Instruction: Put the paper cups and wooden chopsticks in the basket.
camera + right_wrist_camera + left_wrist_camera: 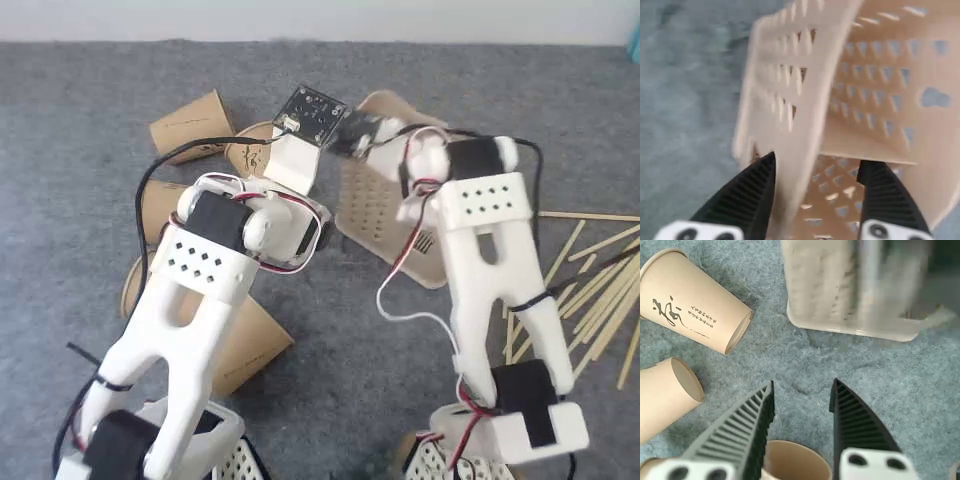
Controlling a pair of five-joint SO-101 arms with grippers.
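Grey felt covers the tabletop [60, 200], and the basket [880, 75] lies about the middle, toward the far edge. We judge that the risk is here: the right gripper [817, 167] stands with its jaws parted astride the basket wall, so a push could tip the basket or drag it away. The left gripper [803, 390] is released too and holds nothing, just above the paper cups [690, 300] on the left side. The wooden chopsticks [590, 290] lie scattered by the right edge.
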